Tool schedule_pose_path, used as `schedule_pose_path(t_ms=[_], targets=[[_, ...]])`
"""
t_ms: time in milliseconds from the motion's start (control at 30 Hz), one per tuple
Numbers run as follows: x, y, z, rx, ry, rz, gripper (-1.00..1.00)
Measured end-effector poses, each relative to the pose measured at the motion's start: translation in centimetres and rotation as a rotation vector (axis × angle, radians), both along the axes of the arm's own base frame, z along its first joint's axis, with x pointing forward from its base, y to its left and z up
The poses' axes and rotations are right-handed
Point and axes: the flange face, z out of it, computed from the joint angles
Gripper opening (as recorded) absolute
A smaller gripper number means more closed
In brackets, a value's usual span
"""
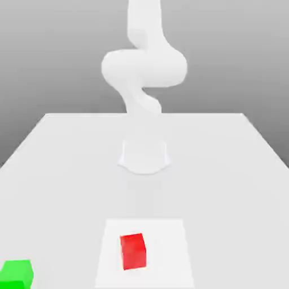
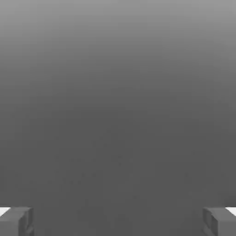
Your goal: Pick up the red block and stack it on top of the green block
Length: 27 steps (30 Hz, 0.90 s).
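We count one red block (image 1: 133,251) and one green block (image 1: 16,274), well apart on the table (image 1: 226,169); the gripper (image 2: 118,221) gapes wide, holding nothing.

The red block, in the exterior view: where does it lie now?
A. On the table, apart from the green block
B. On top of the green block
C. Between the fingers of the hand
A: the red block rests on the table, and the green block sits apart toward the exterior view's left.
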Motion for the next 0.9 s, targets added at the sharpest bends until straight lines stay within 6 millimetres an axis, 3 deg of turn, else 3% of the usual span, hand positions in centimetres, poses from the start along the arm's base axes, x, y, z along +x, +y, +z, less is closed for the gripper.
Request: schedule_pose_path(t_ms=[167,367,533,700,900], targets=[[5.5,-0.6,-10.1,-0.002,0.164,0.048,0.00],[8.6,-0.9,-22.7,-0.017,0.354,0.098,0.00],[8.4,-1.2,-33.2,-0.041,0.511,0.135,0.00],[6.0,-1.8,-42.9,-0.075,0.668,0.166,0.00],[5.0,-2.0,-50.6,-0.089,0.714,0.178,0.00]])
